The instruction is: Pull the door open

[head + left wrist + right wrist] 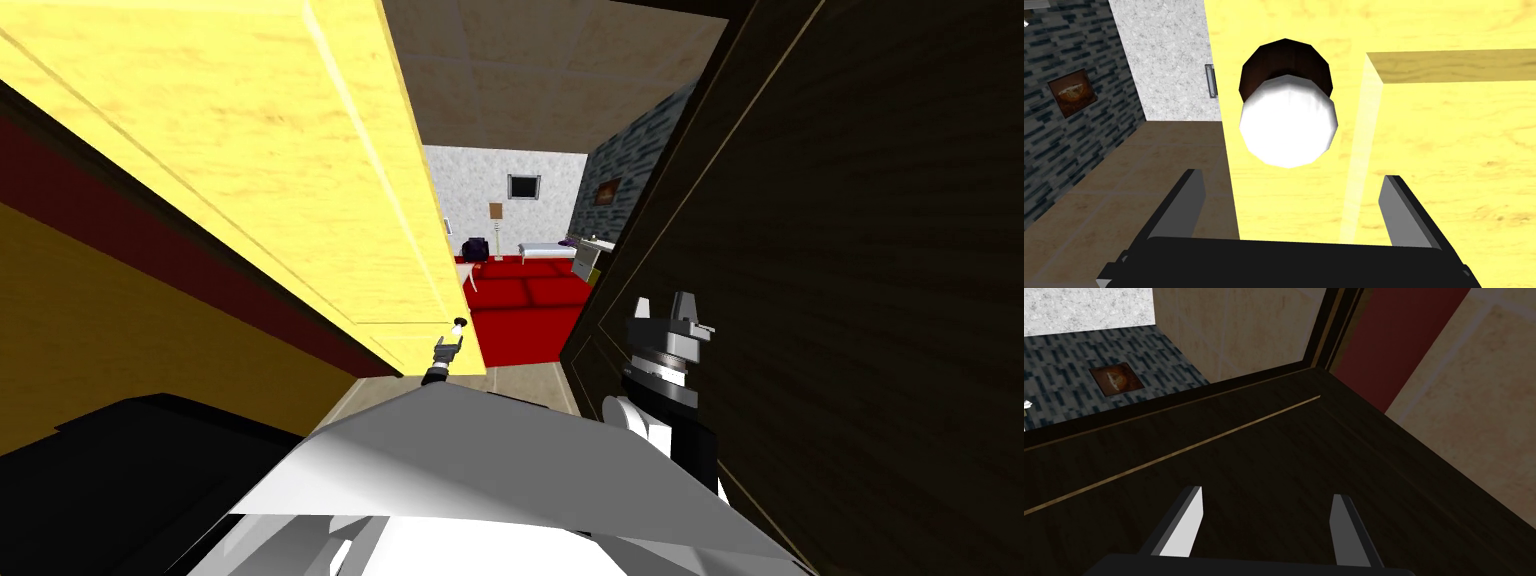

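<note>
A yellow wood-grain door (300, 180) stands partly swung open at my left, its free edge near the middle of the head view. A white round knob (1288, 122) on a dark base sticks out near that edge (459, 322). My left gripper (447, 350) is just below the knob, open; in the left wrist view its fingers (1186, 200) stand wide, short of the knob, and touch nothing (1290, 200). My right gripper (672, 318) is raised beside the dark brown door, open and empty (1266, 518).
Through the gap a room shows with a red carpet (525, 310), a floor lamp and low furniture at the far wall. A dark tiled wall (1069, 100) with a small picture lies to the right of the opening. Tan floor tiles (520, 380) lie at the threshold.
</note>
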